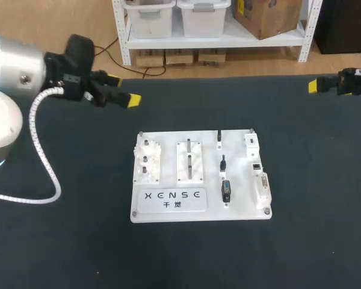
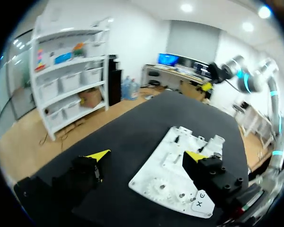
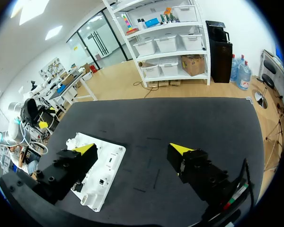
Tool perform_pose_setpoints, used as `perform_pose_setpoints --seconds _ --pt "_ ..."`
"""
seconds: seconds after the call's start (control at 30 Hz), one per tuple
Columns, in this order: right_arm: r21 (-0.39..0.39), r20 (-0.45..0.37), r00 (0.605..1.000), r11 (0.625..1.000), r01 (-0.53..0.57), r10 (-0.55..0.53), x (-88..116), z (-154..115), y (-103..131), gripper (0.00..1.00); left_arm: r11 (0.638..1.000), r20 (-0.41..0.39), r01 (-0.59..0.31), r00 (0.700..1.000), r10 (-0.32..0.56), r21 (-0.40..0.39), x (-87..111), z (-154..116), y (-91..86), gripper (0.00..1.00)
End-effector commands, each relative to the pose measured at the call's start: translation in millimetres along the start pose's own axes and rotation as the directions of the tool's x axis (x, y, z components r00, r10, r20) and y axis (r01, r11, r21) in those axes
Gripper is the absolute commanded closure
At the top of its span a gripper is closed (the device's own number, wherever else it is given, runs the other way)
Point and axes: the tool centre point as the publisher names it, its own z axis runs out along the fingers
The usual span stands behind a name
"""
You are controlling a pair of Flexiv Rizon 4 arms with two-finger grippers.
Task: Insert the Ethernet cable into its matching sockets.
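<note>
A white practice board (image 1: pixel 240 195) lies flat in the middle of the dark table. Three small black plugs (image 1: pixel 223 162) stand in a column on its right half, beside a row of white sockets (image 1: pixel 257 167) along its right edge. I cannot make out a loose Ethernet cable. My left gripper (image 1: pixel 123 90) hangs open above the table's far left, well clear of the board. My right gripper (image 1: pixel 316 86) is at the far right edge, also away from it. Its wrist view shows the right gripper (image 3: pixel 132 149) open and empty, the board (image 3: pixel 109 165) beside one finger. The left gripper (image 2: pixel 146 156) holds nothing, the board (image 2: pixel 156 179) between and ahead of its fingers.
White gear pegs (image 1: pixel 147 161) and a slotted white block (image 1: pixel 189 161) occupy the board's left half. Bare dark tabletop (image 1: pixel 313 229) surrounds the board on all sides.
</note>
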Motion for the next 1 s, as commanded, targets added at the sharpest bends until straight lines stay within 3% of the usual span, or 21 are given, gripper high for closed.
perform_pose_setpoints --seconds 0.03,0.27,0.53,0.7,1.0 --pt "-0.002 0.000 1.000 1.000 0.001 -0.001 0.2 -0.3 -0.6 0.00 0.857 0.201 -0.439 0.896 0.395 0.269 0.4 9.0 -11.0 0.00" --pt "-0.002 0.000 1.000 1.000 0.001 -0.001 0.2 -0.3 -0.6 0.00 0.844 0.170 -0.426 0.905 0.391 0.326 6.5 29.8 -45.0 0.00" --pt "-0.002 0.000 1.000 1.000 0.001 -0.001 0.2 -0.3 -0.6 0.00 0.868 0.143 -0.376 0.927 0.347 0.324 20.4 42.7 -73.1 0.00" --pt "-0.002 0.000 1.000 1.000 0.001 -0.001 0.2 -0.3 -0.6 0.00 0.904 0.128 -0.323 0.946 0.298 0.281 31.0 42.1 -84.8 0.00" --pt "-0.002 0.000 1.000 1.000 0.001 -0.001 0.2 -0.3 -0.6 0.00 0.910 0.100 -0.295 0.956 0.277 0.291 44.1 41.1 -112.7 0.00"
